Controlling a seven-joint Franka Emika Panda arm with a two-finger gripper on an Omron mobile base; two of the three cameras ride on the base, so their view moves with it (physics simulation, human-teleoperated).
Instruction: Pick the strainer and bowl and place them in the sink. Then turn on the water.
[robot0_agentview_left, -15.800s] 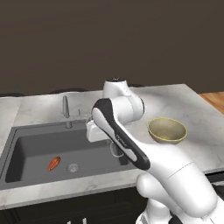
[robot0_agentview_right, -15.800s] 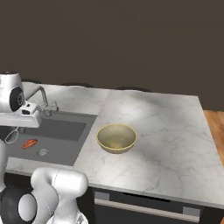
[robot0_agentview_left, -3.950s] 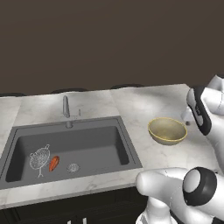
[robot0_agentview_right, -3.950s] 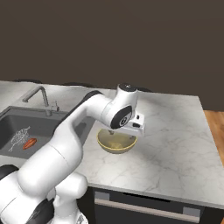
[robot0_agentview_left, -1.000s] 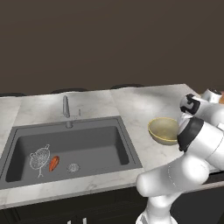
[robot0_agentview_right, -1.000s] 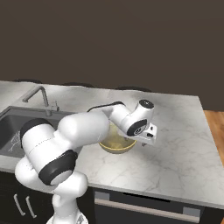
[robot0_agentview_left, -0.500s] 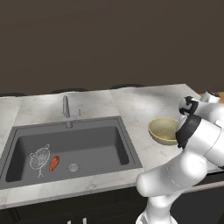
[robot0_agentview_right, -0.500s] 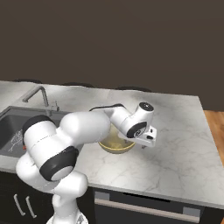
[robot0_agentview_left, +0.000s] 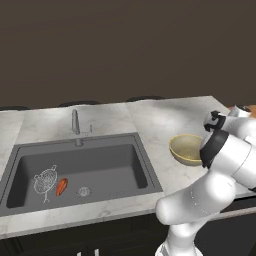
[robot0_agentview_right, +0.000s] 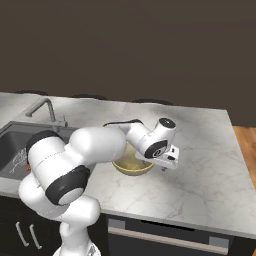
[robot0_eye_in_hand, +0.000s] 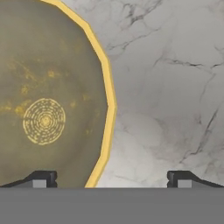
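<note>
The strainer (robot0_agentview_left: 45, 180), a small wire-mesh sieve, lies at the left of the dark sink (robot0_agentview_left: 110, 170), with its loop handle toward the front. The pale yellow bowl (robot0_agentview_left: 186, 149) stands upright on the marble counter to the right of the sink. My gripper (robot0_agentview_right: 165, 167) hangs just above the bowl's (robot0_agentview_right: 131, 165) right rim. In the hand view my gripper (robot0_eye_in_hand: 111, 178) is open and straddles the bowl's rim (robot0_eye_in_hand: 107, 105): one fingertip (robot0_eye_in_hand: 41, 177) is over the olive inside, the other over bare marble. Nothing is held.
A small orange-red object (robot0_agentview_left: 61, 186) lies beside the strainer, near the round drain (robot0_agentview_left: 83, 191). The faucet (robot0_agentview_left: 75, 122) rises behind the sink. White marble counter (robot0_agentview_right: 200, 150) stretches to the right of the bowl, ending at an edge toward the wooden floor.
The strainer has come to lie in the sink, and the arm has swung from the sink over to the bowl. In the last second the hand sank slightly toward the bowl's rim.
</note>
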